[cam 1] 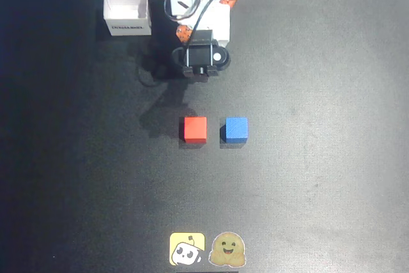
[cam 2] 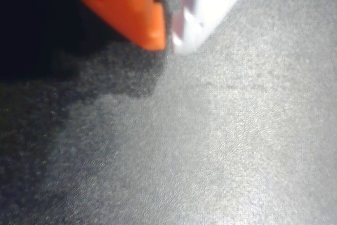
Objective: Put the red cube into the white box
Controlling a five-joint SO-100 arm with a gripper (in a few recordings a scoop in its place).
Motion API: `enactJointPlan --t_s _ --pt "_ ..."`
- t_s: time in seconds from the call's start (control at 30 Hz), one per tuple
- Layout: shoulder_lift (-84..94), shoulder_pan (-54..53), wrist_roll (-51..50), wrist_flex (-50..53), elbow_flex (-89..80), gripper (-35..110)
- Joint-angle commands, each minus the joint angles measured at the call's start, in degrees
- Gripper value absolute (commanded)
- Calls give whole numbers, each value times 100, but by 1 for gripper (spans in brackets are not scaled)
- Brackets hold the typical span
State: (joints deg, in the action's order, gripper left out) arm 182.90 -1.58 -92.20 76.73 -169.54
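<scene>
Red cube (cam 1: pixel 194 129) sits just beside a blue cube (cam 1: pixel 236 129); the claw (cam 2: pixel 167 38), clenched and empty, risks nudging or grabbing the wrong one.

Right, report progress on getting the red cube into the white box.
Nothing done yet: the red cube sits on the mat beside the blue cube, untouched. The white box stands empty. The hand is shut, holding nothing. Left: grasp, carry, drop.
</scene>
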Motion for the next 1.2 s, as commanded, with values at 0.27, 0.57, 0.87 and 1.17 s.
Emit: enactJointPlan --t_s 0.27,0.57,0.87,1.17 --pt "26 -35 26 35 26 0" --pt "26 -35 26 35 26 0" --pt "26 -35 62 44 26 0" --pt "26 18 149 53 26 0"
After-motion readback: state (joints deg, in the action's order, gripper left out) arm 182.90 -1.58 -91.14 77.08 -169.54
